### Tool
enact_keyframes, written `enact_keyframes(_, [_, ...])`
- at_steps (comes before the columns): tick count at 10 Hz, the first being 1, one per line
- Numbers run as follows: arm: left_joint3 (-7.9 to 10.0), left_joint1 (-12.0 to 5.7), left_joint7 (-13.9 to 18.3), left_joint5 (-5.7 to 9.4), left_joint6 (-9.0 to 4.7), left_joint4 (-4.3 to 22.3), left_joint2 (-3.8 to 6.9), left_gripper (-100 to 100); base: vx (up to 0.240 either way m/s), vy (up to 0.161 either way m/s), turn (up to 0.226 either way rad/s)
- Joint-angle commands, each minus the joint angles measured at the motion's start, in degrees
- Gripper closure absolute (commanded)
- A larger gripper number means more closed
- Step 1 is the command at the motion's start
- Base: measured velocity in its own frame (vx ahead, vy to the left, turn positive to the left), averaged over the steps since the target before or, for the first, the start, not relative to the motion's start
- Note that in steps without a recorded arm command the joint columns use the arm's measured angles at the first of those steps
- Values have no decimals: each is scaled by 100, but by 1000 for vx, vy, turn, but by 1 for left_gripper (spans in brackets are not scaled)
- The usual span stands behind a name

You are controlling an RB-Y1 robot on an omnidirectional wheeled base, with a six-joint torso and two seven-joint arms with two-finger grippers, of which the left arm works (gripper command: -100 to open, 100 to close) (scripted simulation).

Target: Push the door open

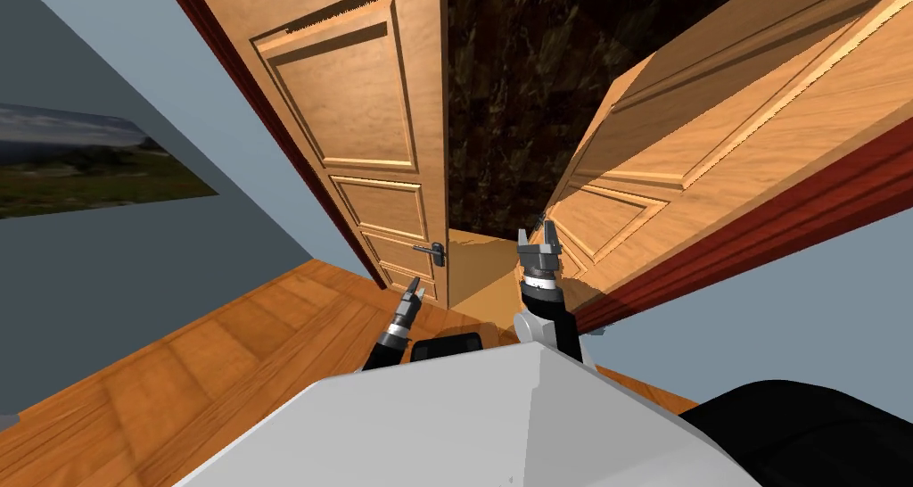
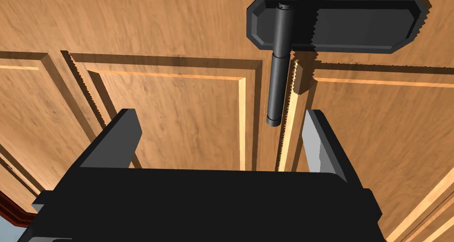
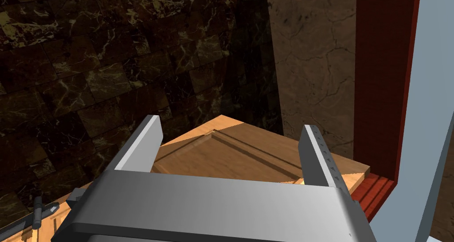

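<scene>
Facing the left door leaf [image 1: 357,107], left gripper [image 2: 219,117] spread, empty, lever handle [image 2: 277,84] just ahead; right gripper [image 1: 536,234], also spread and empty, sits beside the ajar right leaf [image 1: 713,107].

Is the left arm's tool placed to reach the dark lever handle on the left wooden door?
Probably yes. The left tool is open and faces the panelled wooden door. The dark lever handle sits just beyond it, with nothing between.

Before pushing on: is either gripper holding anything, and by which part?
Nothing is held. The left gripper stands open near the dark lever handle; the right gripper is open too.
</scene>
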Motion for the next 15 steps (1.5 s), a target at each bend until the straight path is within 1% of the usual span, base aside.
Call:
enact_keyframes(1, [-104, 2, -24, -11, 34, 127, 35, -100, 201, 126, -69])
enact_keyframes(6, [-297, 9, -62, -25, 115, 347, 122, -100, 185, 147, -47])
enact_keyframes(7, [-271, 26, -54, -23, 127, 273, 122, -100, 87, 53, -9])
enact_keyframes(8, [-248, -35, -52, -18, 166, 322, 78, -100, 118, -24, -37])
enact_keyframes(10, [-216, -111, -43, -11, 203, 384, 25, -100, 159, -62, -23])
enact_keyframes(13, [-148, -270, -25, 3, 279, 514, -87, -100, 198, -90, -34])
enact_keyframes(14, [-133, -307, -21, 6, 297, 544, -113, -100, 178, -88, -29])
enact_keyframes(15, [-146, -281, -28, 2, 285, 521, -100, -100, 82, -42, 3])
